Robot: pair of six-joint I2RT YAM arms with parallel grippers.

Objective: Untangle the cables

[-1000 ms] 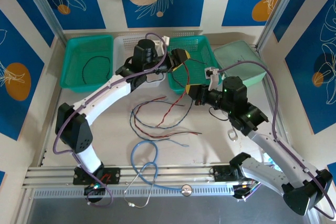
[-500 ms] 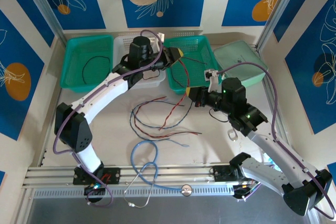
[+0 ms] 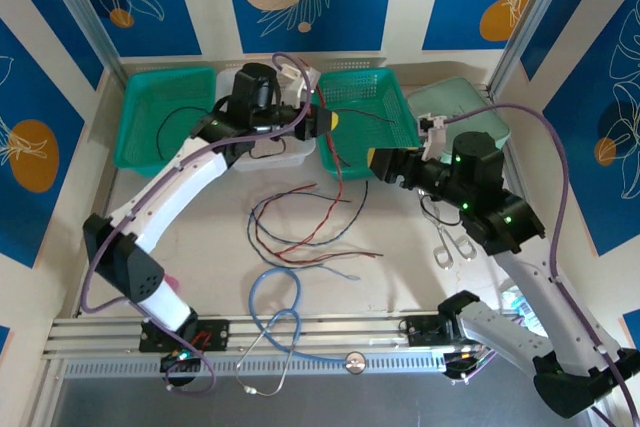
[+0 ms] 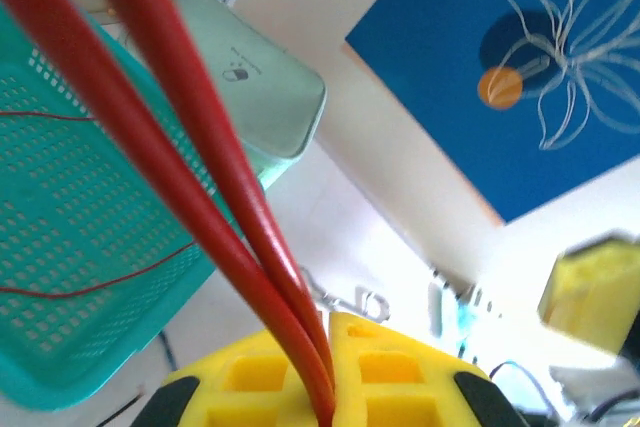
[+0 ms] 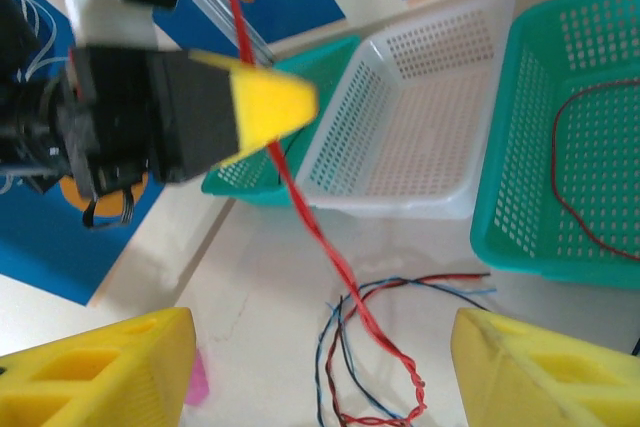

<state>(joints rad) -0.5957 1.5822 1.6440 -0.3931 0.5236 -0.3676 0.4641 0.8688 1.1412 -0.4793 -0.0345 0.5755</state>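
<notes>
Motion first: your left gripper has swung left from over the green basket toward the white basket, clenched on a doubled red cable it's drawing up from the pile. The remaining cables lie loosely curled mid-table. Your right gripper hangs released nearby.

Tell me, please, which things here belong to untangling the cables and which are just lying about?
Belong to the job: red cable pinched in the left fingers; tangled cables on the table; second red cable in the middle green basket; black cable in the left green basket.
Lying about: light-blue tube; pale green box; ring-handled metal tool.
</notes>
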